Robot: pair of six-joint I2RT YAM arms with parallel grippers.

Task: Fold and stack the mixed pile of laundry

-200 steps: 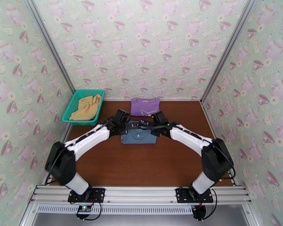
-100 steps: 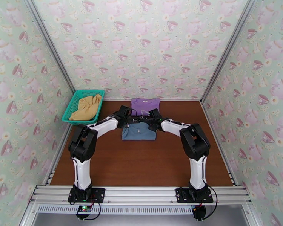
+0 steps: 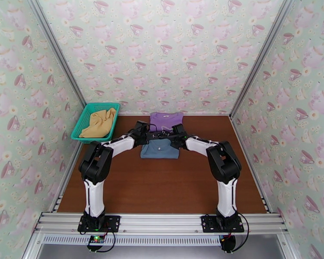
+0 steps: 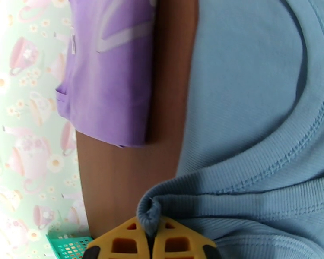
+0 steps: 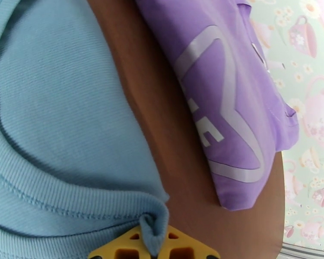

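Grippers (image 4: pixel 150 238) (image 5: pixel 152 244) clamp grey-blue piece (image 3: pixel 159 150) (purple T-shirt (image 3: pixel 166 121) beyond).

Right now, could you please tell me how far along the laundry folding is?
Done: the purple T-shirt lies folded at the far edge of the table. In hand: the left gripper and right gripper pinch the far edge of the grey-blue piece. Left: the mustard-yellow piece lies crumpled in the teal basket.

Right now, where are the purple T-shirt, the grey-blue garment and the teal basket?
purple T-shirt (image 3: pixel 166 121), top external view, middle of its folded front.
grey-blue garment (image 3: pixel 160 150), top external view, centre of its folded body.
teal basket (image 3: pixel 80 123), top external view, its left mesh wall.
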